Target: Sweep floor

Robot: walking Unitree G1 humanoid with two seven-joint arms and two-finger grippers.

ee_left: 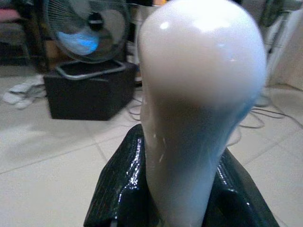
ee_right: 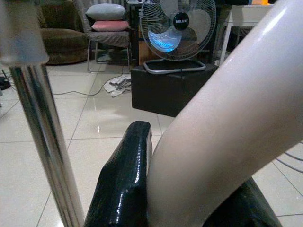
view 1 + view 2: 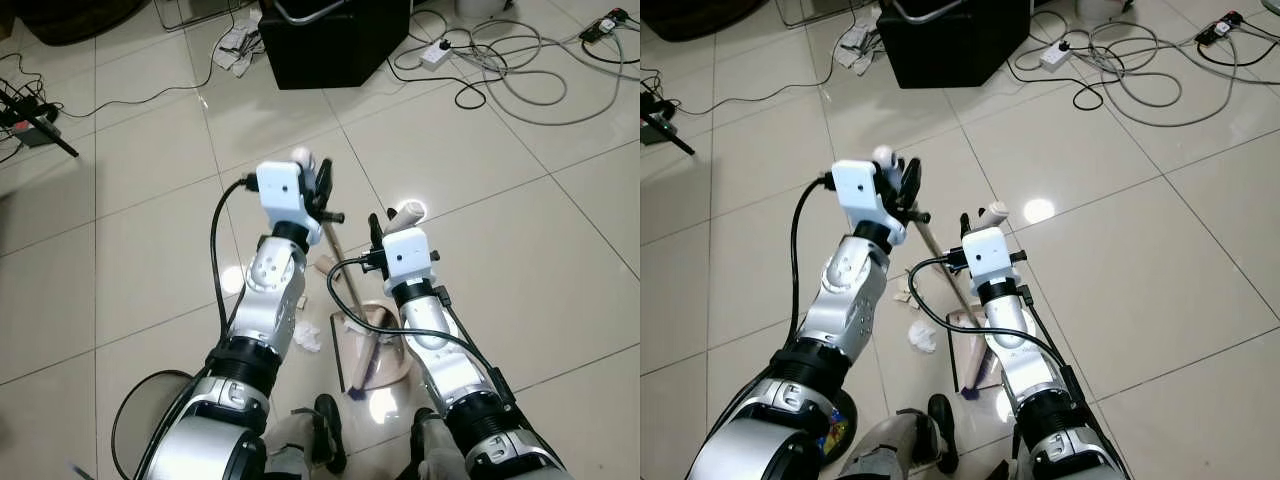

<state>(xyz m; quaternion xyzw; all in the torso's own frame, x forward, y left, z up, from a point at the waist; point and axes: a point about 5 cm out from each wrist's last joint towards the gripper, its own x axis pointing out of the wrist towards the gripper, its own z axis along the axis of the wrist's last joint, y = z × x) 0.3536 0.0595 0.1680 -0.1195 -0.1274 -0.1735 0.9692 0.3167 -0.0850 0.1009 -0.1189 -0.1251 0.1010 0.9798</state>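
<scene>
While head views show both hands gripping handles, right wrist reveals a fan (image 2: 177,28).

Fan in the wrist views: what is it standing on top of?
The fan rests by its metal ring base on a black box sitting on the tiled floor. Whatever lies behind the box is only partly hidden.

The right arm (image 3: 430,330) hides much of the dustpan (image 3: 372,372). Broom bristles beside the dustpan cannot be made out.
</scene>
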